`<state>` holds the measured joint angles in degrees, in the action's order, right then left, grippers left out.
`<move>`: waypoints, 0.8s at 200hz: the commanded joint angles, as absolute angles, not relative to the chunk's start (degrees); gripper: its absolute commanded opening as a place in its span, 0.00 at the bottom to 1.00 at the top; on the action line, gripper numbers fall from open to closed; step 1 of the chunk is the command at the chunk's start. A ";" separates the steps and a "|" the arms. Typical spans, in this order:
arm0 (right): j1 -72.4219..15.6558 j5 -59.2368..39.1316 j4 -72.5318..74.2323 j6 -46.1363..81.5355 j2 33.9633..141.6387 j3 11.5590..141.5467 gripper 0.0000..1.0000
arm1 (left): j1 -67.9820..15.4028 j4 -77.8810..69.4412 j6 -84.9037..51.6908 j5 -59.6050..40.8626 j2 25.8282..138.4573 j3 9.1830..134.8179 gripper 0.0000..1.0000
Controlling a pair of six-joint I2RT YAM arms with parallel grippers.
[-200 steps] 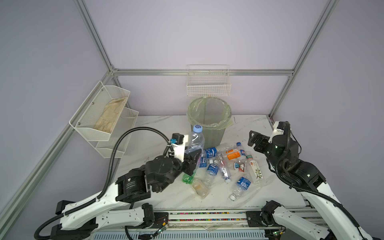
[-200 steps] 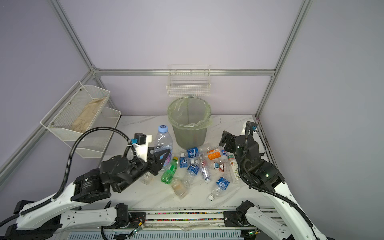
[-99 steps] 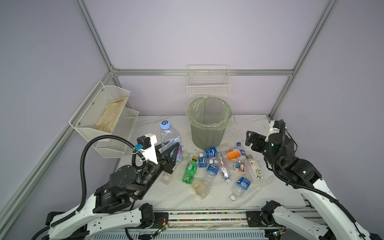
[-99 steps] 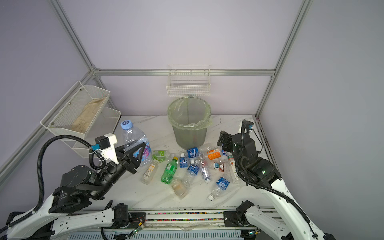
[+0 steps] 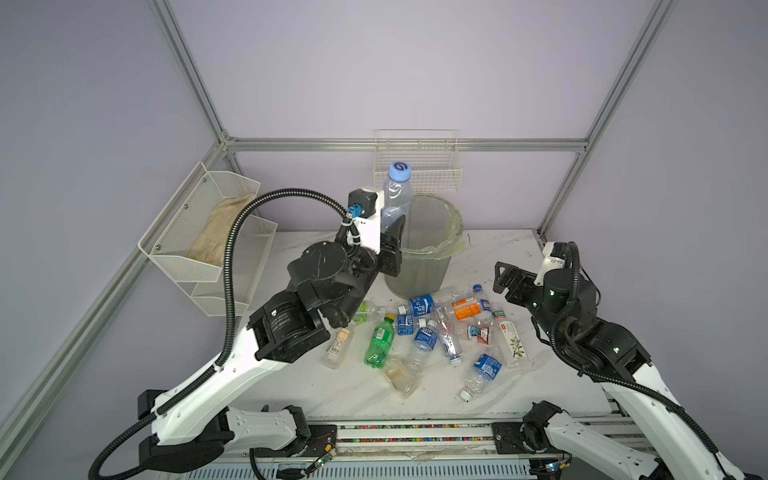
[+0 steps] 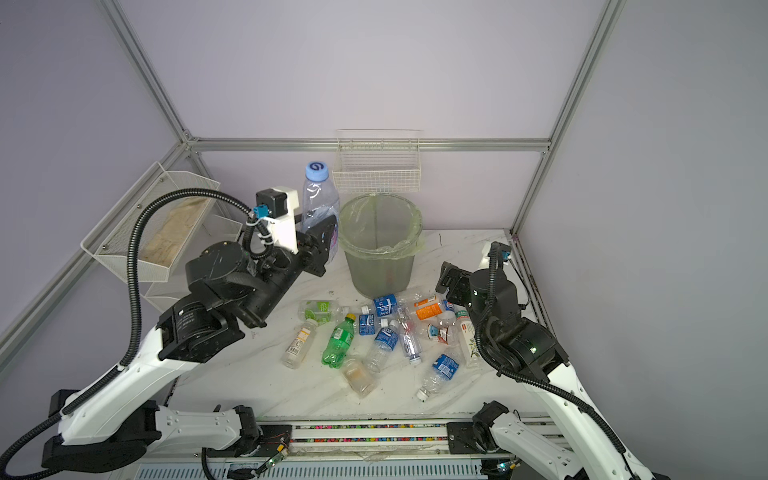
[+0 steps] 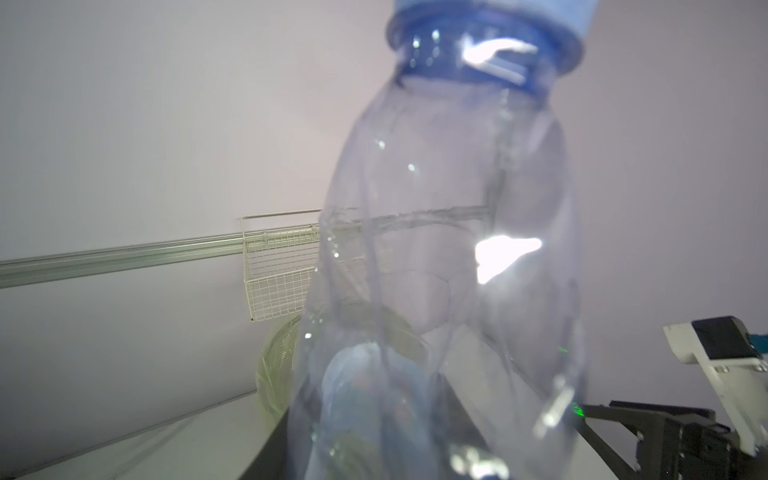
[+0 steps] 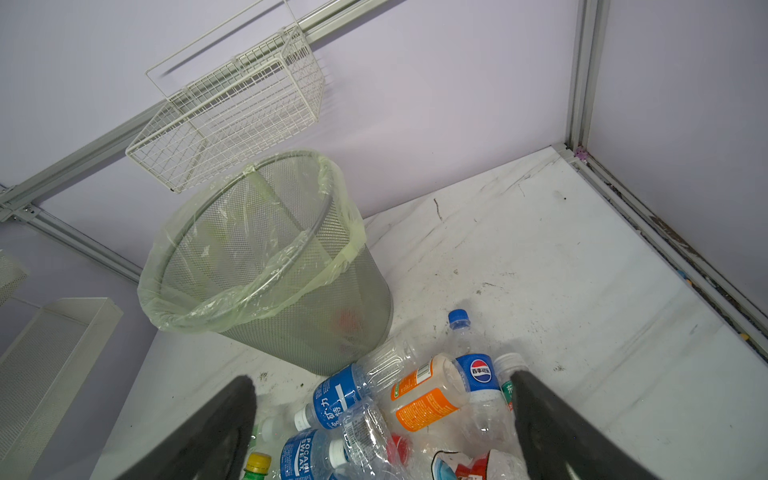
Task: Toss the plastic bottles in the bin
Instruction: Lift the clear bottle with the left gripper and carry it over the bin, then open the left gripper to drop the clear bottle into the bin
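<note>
My left gripper (image 5: 392,239) is shut on the lower body of a large clear bottle with a blue cap (image 5: 397,195). It holds the bottle upright, high beside the left rim of the bin (image 5: 419,270), a grey mesh wastebasket lined with a pale green bag. That bottle (image 7: 449,249) fills the left wrist view and hides the fingers. Several plastic bottles lie in a pile in front of the bin, among them a green soda bottle (image 5: 380,340) and an orange-labelled one (image 8: 424,399). My right gripper (image 5: 505,282) hangs open over the pile's right end, holding nothing.
A white wire basket (image 5: 417,166) hangs on the back wall just above the bin. A white two-tier mesh shelf (image 5: 208,232) with a cloth in it juts from the left wall. Metal frame posts mark the table's back corners.
The left arm has swung the big bottle out to the left, then up and right to the bin's rim. The right gripper has barely moved and stays open.
</note>
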<state>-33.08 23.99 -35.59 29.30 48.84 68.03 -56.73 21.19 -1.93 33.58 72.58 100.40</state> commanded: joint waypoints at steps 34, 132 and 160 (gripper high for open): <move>-32.87 24.34 -39.66 29.72 46.59 72.19 0.97 | -42.98 29.74 -9.27 15.37 95.12 123.36 0.39; -32.88 25.46 -42.19 29.07 46.41 74.01 0.97 | -45.78 32.71 -9.81 19.44 88.63 125.19 1.00; -32.89 24.83 -42.10 29.36 47.59 74.20 0.97 | -47.41 30.33 -9.67 20.64 81.60 119.53 1.00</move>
<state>-33.08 24.60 -40.38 29.23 46.72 73.52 -47.05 36.95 -11.03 18.31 89.08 124.07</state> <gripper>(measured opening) 0.974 0.997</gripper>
